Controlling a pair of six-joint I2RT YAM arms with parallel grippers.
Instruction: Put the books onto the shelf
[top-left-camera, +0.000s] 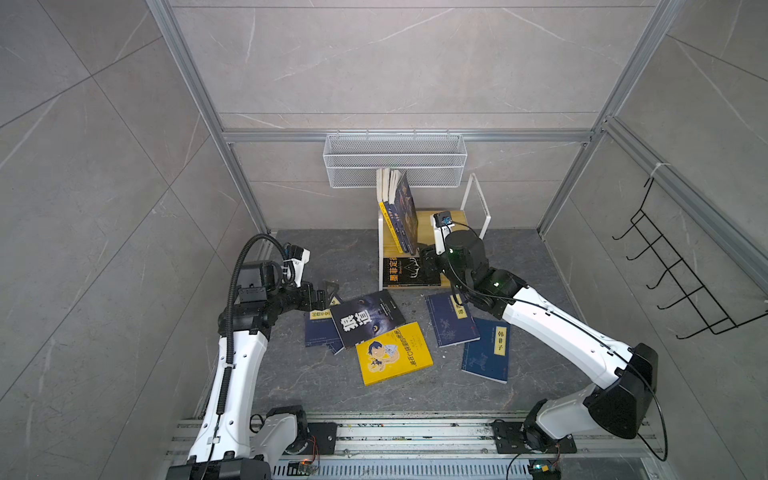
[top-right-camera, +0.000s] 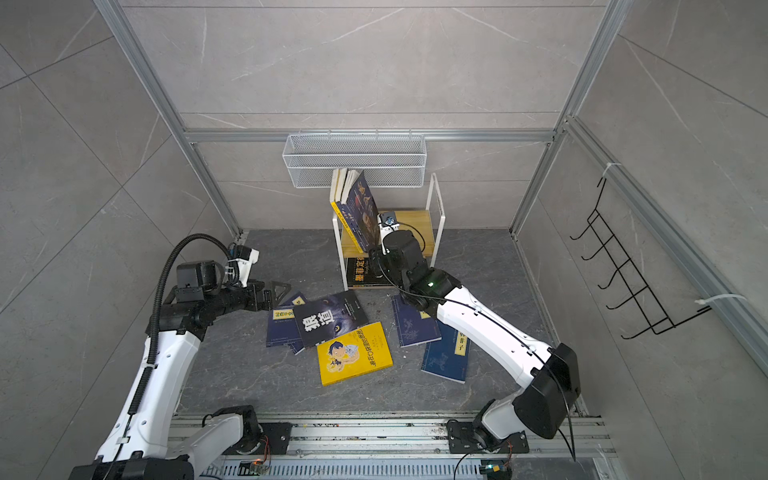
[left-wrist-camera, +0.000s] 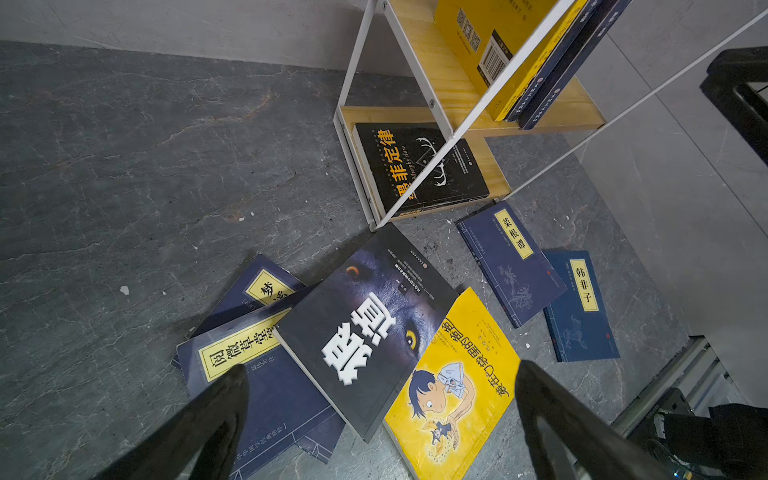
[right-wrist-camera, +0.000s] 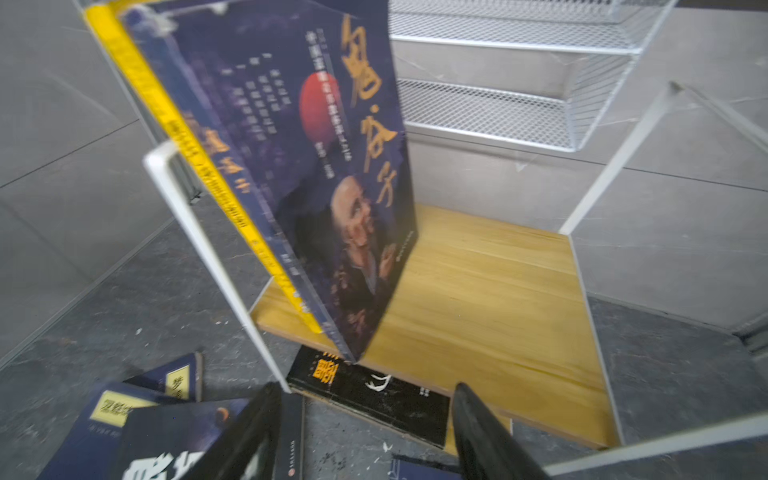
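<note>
Well, partway there: the portrait-cover book (right-wrist-camera: 332, 187) leans with others on the top board of the shelf (right-wrist-camera: 498, 291), and the black book (left-wrist-camera: 419, 166) lies below. Six wait on the floor (top-left-camera: 316, 374): wolf-cover book (top-left-camera: 365, 318), yellow cartoon book (top-left-camera: 392, 353), four navy paperbacks (top-left-camera: 451, 320). Empty, the right gripper (right-wrist-camera: 365, 388) gapes at the shelf; the left gripper (left-wrist-camera: 380, 368) spreads wide above the pile.

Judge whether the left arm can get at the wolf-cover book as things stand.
Probably yes: the open left tool hangs close by the wolf-cover book, which lies on top of its neighbours with nothing over it.
</note>
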